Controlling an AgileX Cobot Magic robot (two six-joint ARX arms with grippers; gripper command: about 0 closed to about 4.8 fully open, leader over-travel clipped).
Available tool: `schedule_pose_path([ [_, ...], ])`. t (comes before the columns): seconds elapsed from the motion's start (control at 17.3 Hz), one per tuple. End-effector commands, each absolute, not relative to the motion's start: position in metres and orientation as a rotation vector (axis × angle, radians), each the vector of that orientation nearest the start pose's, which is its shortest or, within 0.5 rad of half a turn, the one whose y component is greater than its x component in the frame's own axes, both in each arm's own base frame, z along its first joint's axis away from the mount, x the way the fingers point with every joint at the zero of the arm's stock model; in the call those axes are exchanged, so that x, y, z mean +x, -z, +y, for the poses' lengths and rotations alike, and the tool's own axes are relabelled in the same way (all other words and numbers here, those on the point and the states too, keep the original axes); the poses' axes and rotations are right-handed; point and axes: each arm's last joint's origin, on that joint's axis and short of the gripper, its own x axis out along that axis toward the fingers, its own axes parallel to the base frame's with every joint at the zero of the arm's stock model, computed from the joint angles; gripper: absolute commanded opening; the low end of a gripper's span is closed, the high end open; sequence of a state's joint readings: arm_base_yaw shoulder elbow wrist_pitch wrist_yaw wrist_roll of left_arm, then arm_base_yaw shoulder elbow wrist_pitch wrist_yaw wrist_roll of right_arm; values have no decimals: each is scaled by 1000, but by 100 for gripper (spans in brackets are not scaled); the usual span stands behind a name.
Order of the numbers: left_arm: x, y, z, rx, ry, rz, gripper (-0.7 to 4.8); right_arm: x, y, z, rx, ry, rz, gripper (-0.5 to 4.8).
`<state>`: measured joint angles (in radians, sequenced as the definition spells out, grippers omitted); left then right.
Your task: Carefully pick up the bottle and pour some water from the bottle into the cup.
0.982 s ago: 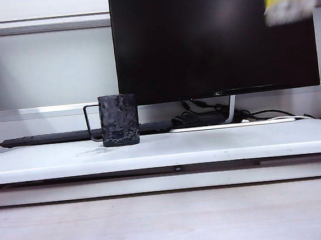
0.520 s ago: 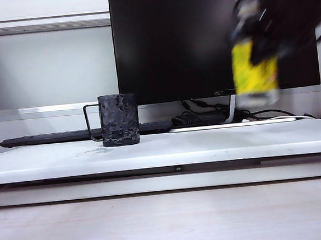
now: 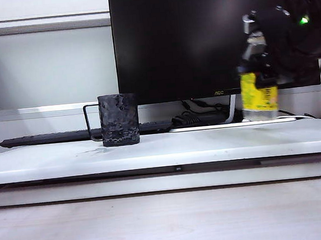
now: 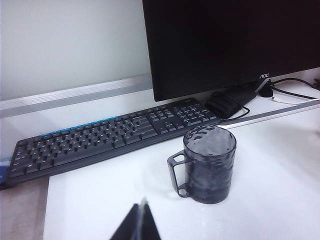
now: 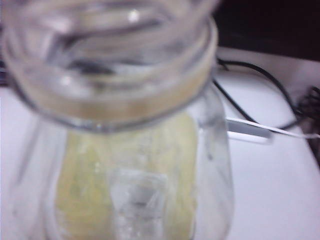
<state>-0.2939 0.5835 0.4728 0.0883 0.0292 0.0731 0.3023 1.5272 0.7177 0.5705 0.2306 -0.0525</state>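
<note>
The bottle, clear with a yellow label and no cap, is held upright over the right of the white shelf, in front of the monitor. Its base is still a little above the shelf. My right gripper is shut on its upper part. In the right wrist view the bottle fills the picture, open mouth nearest, and hides the fingers. I cannot make out the water. The black faceted cup stands on the shelf's left half. My left gripper is shut and empty, hovering short of the cup.
A large black monitor stands behind the shelf, with its flat foot and cables beside the bottle. A black keyboard lies behind the cup. A lower tabletop runs along the front.
The right gripper has brought the bottle down from the top right corner and a little leftward to just above the shelf. The cup has not moved.
</note>
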Motion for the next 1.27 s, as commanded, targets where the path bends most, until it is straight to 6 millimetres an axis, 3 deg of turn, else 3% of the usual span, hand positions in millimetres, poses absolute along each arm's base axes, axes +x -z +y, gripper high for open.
schedule_pose_path([
  [0.06, 140, -281, -43, 72, 320, -1, -6, 305, -215, 80, -99, -66, 188, 52],
  [0.64, 140, -278, -43, 26, 321, 30, -6, 303, -205, 80, -123, -80, 293, 52],
  [1.04, 140, -277, -43, 28, 324, 41, -6, 308, -187, 81, -138, -82, 355, 53],
  [1.27, 140, -277, -43, 28, 324, 41, -6, 308, -188, 81, -135, -81, 342, 54],
])
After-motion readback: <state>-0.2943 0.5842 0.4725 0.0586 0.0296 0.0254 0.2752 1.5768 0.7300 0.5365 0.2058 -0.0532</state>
